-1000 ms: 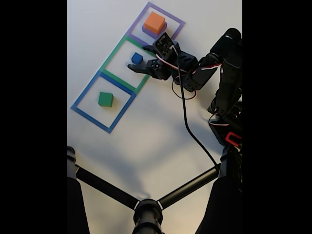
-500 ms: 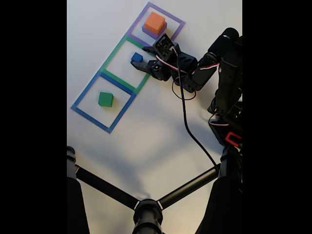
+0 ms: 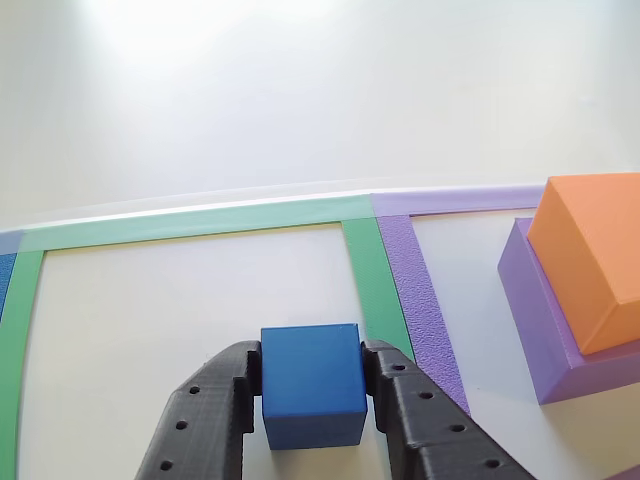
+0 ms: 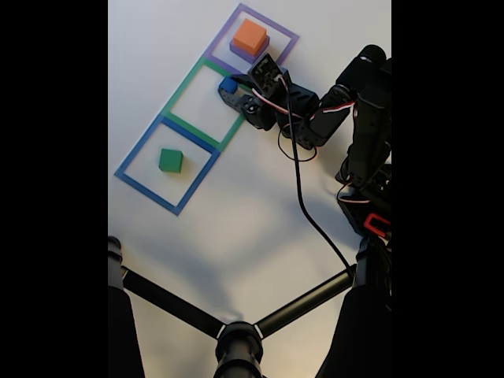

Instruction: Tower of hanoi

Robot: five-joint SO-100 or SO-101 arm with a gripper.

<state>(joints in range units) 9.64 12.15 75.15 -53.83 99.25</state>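
Gripper state: the gripper (image 3: 312, 395) has both black fingers pressed against opposite side faces of the blue cube (image 3: 312, 385); it is pinching the cube. The fixed view shows the same hold (image 4: 229, 88).
Blue cube position: inside the green tape outline (image 4: 183, 85), near the corner closest to the purple tape outline (image 4: 285, 35). Whether the cube rests on the table (image 4: 236, 228) or is slightly raised cannot be determined.
Orange block: the orange block (image 3: 592, 255) sits on the purple block (image 3: 540, 320), inside the purple tape outline; the stack is near the gripper.
Green block: the green block (image 4: 170, 160) stands alone in the blue tape outline (image 4: 128, 163), well apart from the gripper.
Step in hand (judgement): grasp of the blue cube, prior to transfer to another position.
Risk 1: contact covers most of the cube's sides, but the cube may still pivot or slip out when lifted.
Risk 2: the orange-on-purple stack is close; a low sideways transfer may strike it and shift the orange block.
Risk 3: the cable (image 4: 303, 197) trails along the arm; it may snag during a long reach.
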